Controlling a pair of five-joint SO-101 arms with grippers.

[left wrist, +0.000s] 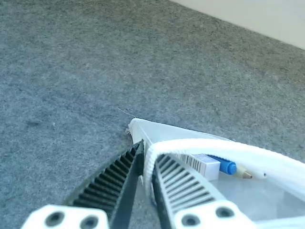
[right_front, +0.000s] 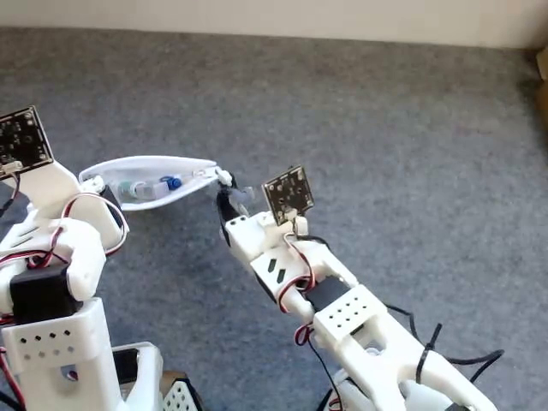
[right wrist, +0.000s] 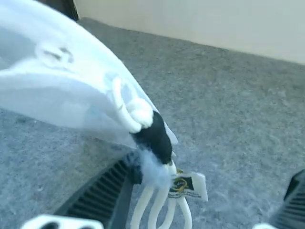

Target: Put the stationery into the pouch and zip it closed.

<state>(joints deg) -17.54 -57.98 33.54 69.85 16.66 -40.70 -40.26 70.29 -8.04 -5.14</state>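
Note:
A white translucent pouch (right_front: 152, 178) hangs above the grey carpet, its mouth gaping. Through its wall I see an eraser (left wrist: 202, 165), a blue cap (left wrist: 227, 167) and a pencil tip (left wrist: 245, 174). My left gripper (left wrist: 146, 168) is shut on the pouch's rim (left wrist: 200, 147) near one corner; in the high view it sits at the pouch's left end (right_front: 104, 190). My right gripper (right wrist: 190, 206) is open at the pouch's other end (right_front: 226, 202). The black zipper end (right wrist: 154, 136), white cords and a small tag (right wrist: 188, 186) hang between its fingers.
Grey carpet (right_front: 402, 128) stretches open to the back and right. A pale wall (right_front: 342, 13) runs along the far edge. Both arms' white bodies and cables (right_front: 437, 360) fill the front of the high view.

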